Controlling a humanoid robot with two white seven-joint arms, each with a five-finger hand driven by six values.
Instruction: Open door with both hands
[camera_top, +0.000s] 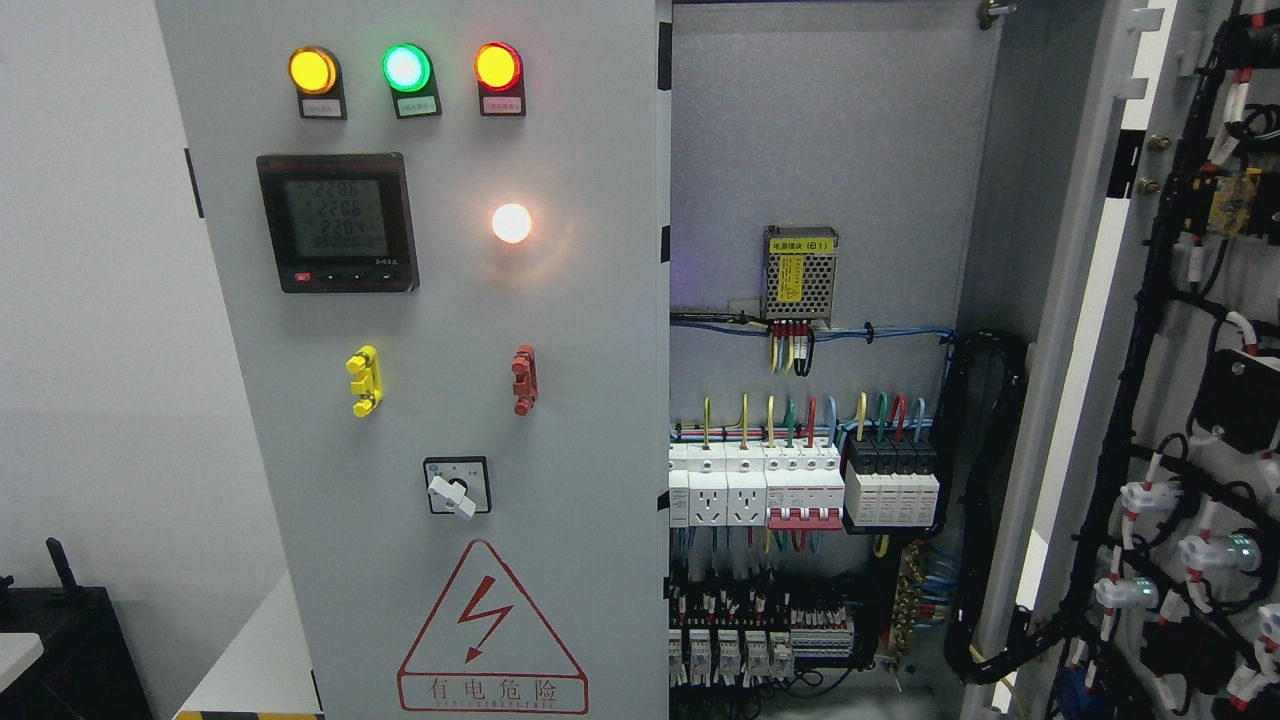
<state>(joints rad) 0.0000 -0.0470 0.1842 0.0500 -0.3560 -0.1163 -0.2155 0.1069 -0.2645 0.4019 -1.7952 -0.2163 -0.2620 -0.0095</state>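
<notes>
Right door (1180, 400) swung wide; cabinet interior (820, 150) open, breakers (800, 490) lining it below.

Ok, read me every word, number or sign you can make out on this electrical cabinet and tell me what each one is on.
"有电危险": red-bordered triangular warning sign with lightning bolt, on the grey closed cabinet door.
"2206", "2206", "2264": black square digital meter, roughly; the digits are dim.
"电源模块 (B1)": yellow label on the perforated metal power supply, partly blurred.
Small labels under the three round indicator lamps: too small to read.
</notes>
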